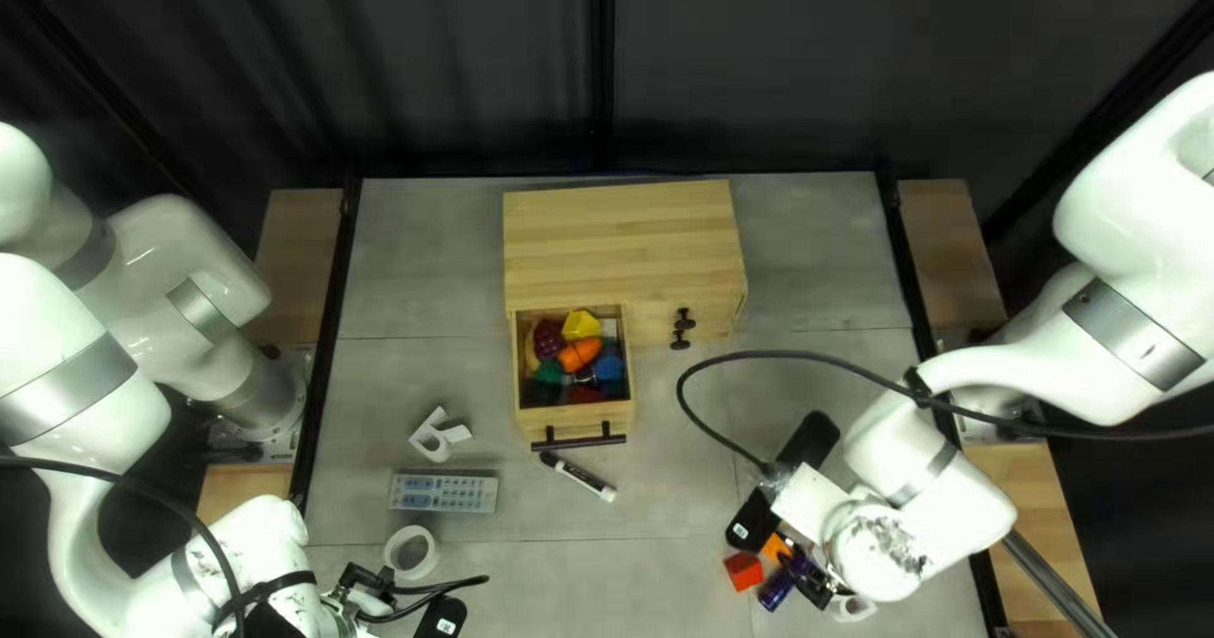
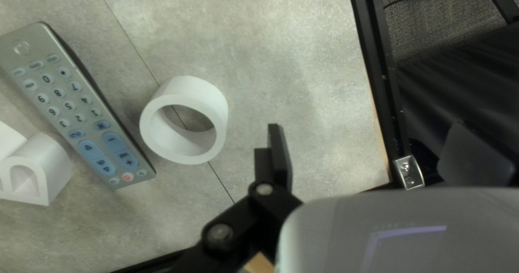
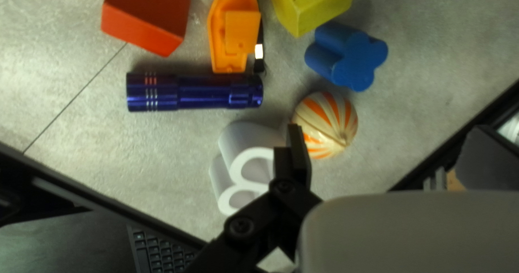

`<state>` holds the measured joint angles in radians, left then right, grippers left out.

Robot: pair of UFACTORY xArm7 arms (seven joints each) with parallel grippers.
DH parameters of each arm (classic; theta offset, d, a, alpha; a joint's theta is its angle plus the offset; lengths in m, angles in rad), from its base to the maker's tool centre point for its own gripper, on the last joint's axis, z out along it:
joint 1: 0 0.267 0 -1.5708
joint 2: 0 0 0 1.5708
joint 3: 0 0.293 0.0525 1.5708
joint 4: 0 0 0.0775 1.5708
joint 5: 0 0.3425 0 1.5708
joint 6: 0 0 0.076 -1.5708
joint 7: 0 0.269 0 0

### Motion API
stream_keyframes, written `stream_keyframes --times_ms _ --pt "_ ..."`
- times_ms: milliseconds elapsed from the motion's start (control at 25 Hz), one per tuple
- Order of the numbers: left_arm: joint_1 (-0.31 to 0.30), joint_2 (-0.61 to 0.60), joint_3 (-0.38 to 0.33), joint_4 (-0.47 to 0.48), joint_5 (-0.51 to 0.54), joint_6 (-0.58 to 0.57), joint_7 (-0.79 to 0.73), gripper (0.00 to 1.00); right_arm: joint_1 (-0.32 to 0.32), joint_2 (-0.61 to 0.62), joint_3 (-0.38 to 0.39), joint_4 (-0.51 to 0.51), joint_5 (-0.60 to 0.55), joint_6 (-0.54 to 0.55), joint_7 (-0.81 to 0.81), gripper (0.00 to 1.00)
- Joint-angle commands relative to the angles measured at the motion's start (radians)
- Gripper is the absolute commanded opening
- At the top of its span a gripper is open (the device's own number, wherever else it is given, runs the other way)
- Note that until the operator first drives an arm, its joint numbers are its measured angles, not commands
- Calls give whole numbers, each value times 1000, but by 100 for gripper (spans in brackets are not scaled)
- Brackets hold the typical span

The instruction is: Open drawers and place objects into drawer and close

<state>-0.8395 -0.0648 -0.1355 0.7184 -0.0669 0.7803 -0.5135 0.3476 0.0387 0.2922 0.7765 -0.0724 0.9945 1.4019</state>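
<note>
At the left of the top left view, my left pincer (image 2: pixel 367 137) is spread and empty, beside the white ring (image 2: pixel 184 120). I judge I'm at the loading step; next I'd centre over this ring and grip its wall. The remote (image 1: pixel 443 491) lies just beyond it, so I'd lift before crossing.

The drawer (image 1: pixel 570 418) stands open, a heap of toys (image 1: pixel 579 350) inside; anything high could catch on closing. The marker (image 1: pixel 578 475) lies by its handle, with open table to its right. The section with 2 knobs (image 1: pixel 683 328) looks shut.

My right pincer (image 3: pixel 385 137), also spread and empty, has the striped ball (image 3: pixel 325 125) close by 1 finger, the white double loop (image 3: pixel 244 165) crowding that finger's other side. I'd shift clear of both, minding the table's edge rail.
</note>
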Motion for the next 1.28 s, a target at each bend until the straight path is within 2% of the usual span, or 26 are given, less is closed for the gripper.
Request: stream_keyframes --times_ms 40,280,600,640,680,760,800,840,880,1120,1280 --pt "0 0 0 0 0 0 0 100 0 -40 -1 -94 -20 -109 16 100" --pt "0 0 0 0 0 0 0 100 -10 -55 -12 -178 -49 -227 27 100" --pt "0 0 0 0 0 0 0 100 -17 -48 -19 -241 -75 -329 43 100" --pt "0 0 0 0 0 0 0 100 -18 -48 -20 -246 -79 -337 46 95" --pt "0 0 0 0 0 0 0 100 -19 -47 -21 -248 -82 -342 46 95" --pt "0 0 0 0 0 0 0 100 -21 -43 -23 -251 -89 -352 48 68" --pt "0 0 0 0 0 0 0 100 -22 -42 -24 -251 -91 -354 48 47" --pt "0 0 0 0 0 0 0 100 -22 -41 -24 -251 -95 -356 49 9" --pt "0 0 0 0 0 0 0 100 -22 -41 -24 -250 -97 -355 50 4" --pt "0 0 0 0 0 0 0 100 -13 -59 -15 -238 -99 -318 63 3" --pt "0 0 0 0 0 0 0 100 -5 -87 -6 -173 -95 -213 62 3"
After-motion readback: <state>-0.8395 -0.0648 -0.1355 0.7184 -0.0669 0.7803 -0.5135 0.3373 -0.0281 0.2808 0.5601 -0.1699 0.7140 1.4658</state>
